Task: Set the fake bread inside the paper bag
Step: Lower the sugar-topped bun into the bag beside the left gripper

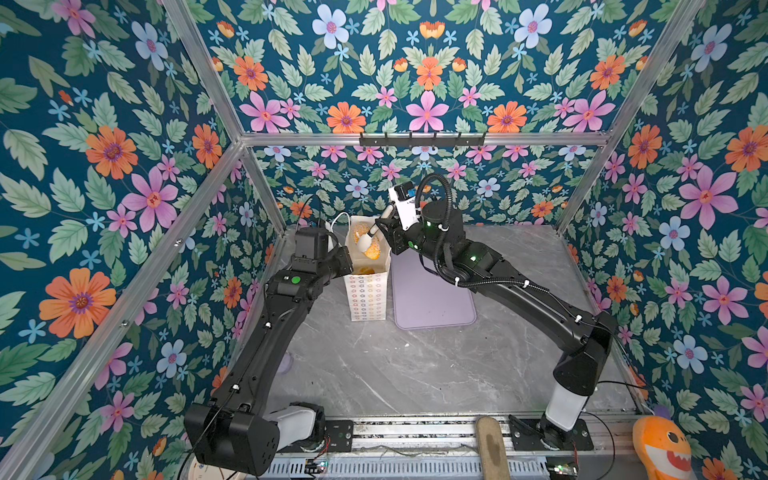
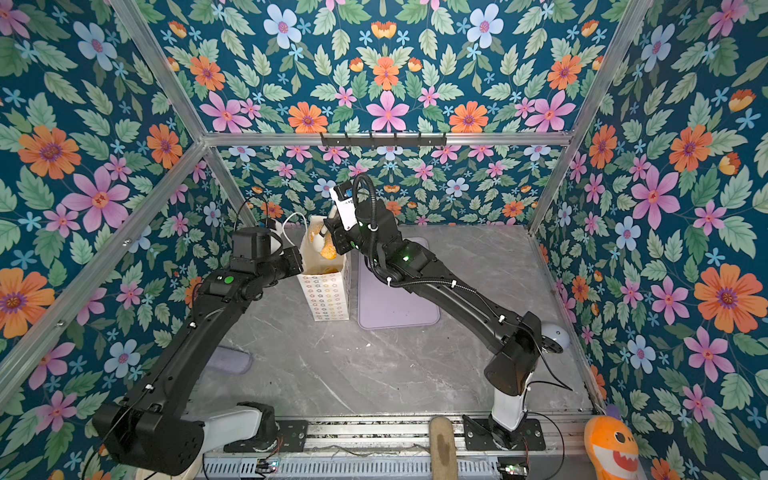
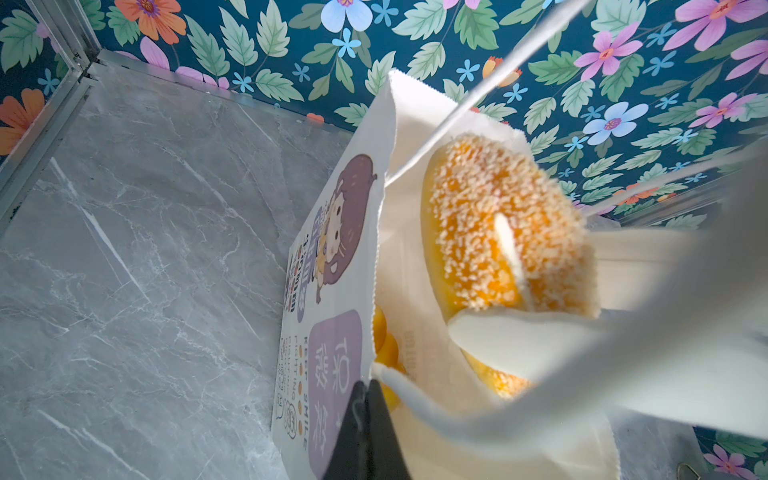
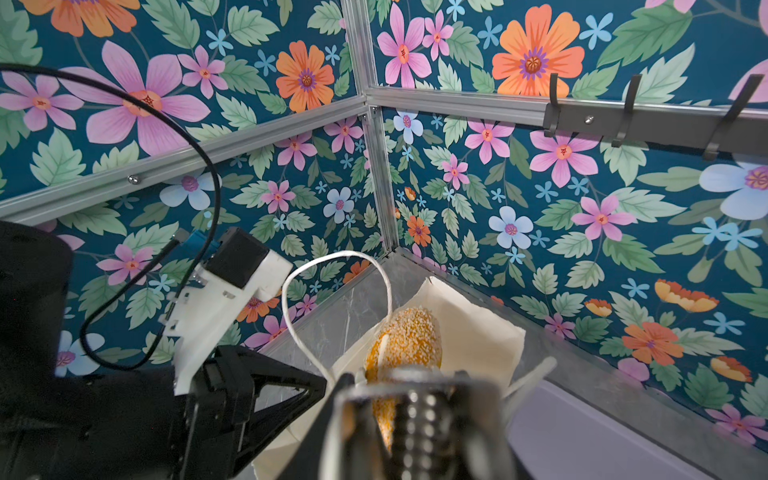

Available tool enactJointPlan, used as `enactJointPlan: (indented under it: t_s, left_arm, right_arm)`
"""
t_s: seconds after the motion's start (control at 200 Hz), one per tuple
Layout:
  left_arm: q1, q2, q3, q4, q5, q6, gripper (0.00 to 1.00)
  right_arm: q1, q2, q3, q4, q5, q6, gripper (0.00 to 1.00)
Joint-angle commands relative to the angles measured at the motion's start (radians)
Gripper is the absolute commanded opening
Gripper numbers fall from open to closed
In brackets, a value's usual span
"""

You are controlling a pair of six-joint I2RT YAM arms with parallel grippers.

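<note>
Bagging bread by remote: my right gripper [image 1: 369, 243] pinches the seeded roll [image 1: 375, 252] between its white jaws, end-down at the mouth of the paper bag [image 1: 368, 297]. The bag stands upright near the far edge of the worktop [image 1: 415, 374], left of its middle and just beside a purple mat [image 1: 432, 299]. My left gripper [image 3: 365, 390] has its black jaws pressed together on the bag's rim, holding the mouth open. More orange bread [image 3: 386, 345] shows deeper inside. To do this drop well, I judge I should sink the roll below the rim, clear of the cord handle [image 4: 332, 257], before spreading the right jaws. I should also hold the left pinch steady so the light bag neither tips nor folds shut.
</note>
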State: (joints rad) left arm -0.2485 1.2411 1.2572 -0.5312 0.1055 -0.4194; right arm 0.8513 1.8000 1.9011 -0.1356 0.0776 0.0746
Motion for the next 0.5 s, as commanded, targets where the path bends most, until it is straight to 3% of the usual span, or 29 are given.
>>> enactJointPlan:
  t_s: [0.0, 0.495]
  left_arm:
    - [0.001, -0.003, -0.004, 0.022, -0.004, -0.005, 0.0]
    - [0.001, -0.01, -0.013, 0.027, -0.003, -0.008, 0.0]
  right_arm:
    - [0.005, 0.007, 0.001, 0.021, 0.02, -0.014, 0.36]
    - [0.027, 0.085, 0.023, -0.042, 0.049, -0.025, 0.37]
